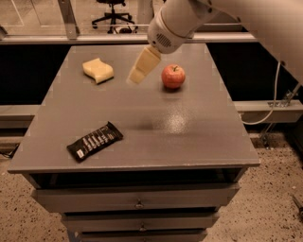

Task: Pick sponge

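The sponge point(98, 70) is a pale yellow foam block with wavy edges, lying on the grey table point(142, 142) at the back left. My gripper point(140, 71) hangs above the table's back middle, to the right of the sponge and left of the red apple point(173, 76). It is above the table and apart from the sponge, and holds nothing that I can see.
A black snack bar wrapper point(94, 141) lies at the front left of the table. The table has drawers point(137, 204) below its front edge. A cable point(272, 101) hangs at the right. An office chair point(113, 14) stands beyond the back rail.
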Tool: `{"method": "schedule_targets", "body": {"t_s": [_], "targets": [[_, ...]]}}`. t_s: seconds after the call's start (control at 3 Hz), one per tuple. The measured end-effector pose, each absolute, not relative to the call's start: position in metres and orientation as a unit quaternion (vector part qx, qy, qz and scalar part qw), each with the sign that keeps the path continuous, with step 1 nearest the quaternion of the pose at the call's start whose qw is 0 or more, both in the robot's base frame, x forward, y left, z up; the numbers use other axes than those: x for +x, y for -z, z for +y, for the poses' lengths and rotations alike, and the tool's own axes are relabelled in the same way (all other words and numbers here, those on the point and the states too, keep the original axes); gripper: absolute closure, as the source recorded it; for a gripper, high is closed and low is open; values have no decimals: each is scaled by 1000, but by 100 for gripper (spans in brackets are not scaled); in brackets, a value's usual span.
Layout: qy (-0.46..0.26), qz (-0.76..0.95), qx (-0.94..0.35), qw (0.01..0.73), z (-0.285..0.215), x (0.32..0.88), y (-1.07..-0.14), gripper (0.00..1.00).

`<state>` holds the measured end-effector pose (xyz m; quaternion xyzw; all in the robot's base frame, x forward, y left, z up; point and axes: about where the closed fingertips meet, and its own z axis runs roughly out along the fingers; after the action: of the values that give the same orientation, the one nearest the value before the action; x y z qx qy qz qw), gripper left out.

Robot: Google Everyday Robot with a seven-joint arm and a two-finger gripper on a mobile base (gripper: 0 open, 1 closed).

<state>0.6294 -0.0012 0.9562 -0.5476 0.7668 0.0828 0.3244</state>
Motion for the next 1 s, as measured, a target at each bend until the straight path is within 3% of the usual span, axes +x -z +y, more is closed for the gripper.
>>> {"method": "schedule_targets", "body": {"t_s": [1.0], "targets": [[-121,781,-497,360,118,741,-913,0]]}}
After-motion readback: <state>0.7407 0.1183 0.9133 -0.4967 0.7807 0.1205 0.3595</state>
